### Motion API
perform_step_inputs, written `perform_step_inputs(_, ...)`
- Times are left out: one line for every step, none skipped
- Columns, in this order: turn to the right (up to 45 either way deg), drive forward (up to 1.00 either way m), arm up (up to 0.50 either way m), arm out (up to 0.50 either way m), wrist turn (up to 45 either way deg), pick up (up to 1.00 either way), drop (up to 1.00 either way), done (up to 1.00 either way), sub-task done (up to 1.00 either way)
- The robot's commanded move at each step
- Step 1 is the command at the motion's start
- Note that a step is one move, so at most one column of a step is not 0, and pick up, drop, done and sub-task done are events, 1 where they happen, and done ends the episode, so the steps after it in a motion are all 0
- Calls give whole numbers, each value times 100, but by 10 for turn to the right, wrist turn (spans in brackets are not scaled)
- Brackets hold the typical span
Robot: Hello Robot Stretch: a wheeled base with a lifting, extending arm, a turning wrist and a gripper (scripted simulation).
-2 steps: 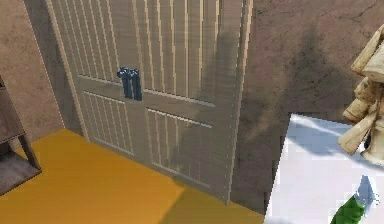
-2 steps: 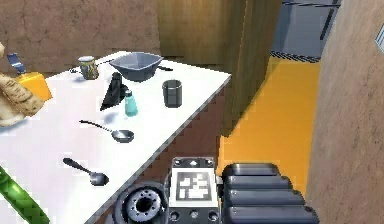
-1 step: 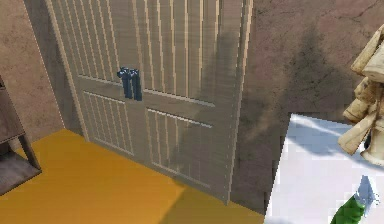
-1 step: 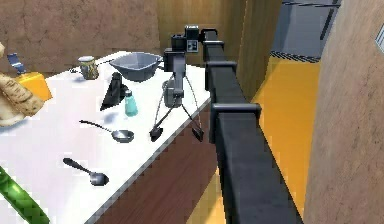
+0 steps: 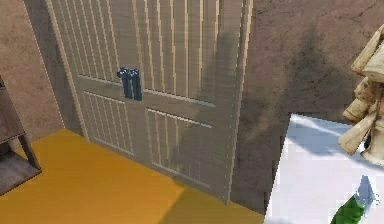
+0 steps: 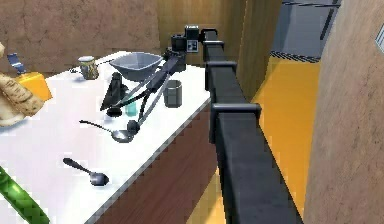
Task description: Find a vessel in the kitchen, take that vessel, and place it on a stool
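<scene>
The arm (image 6: 238, 140) is a dark, nearly black square bar built of nested box sections. Each section toward twelve o'clock is a little slimmer than the last, with pale highlights along the top edges. At its twelve o'clock end sit two small white squares (image 6: 191, 35) bearing black marks. At their eight o'clock is the gripper (image 6: 140, 97), a dark body with two thin dark fingers (image 6: 160, 78).

Forward view faces door (image 5: 150, 90) closely; both views share countertop (image 5: 310, 165)
</scene>
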Motion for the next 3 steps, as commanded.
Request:
perform_step_inputs(0, 0, 0, 0, 450, 0, 0, 0, 0)
perform_step_inputs(0, 0, 0, 0, 450, 0, 0, 0, 0)
perform_step_inputs(0, 0, 0, 0, 330, 0, 0, 0, 0)
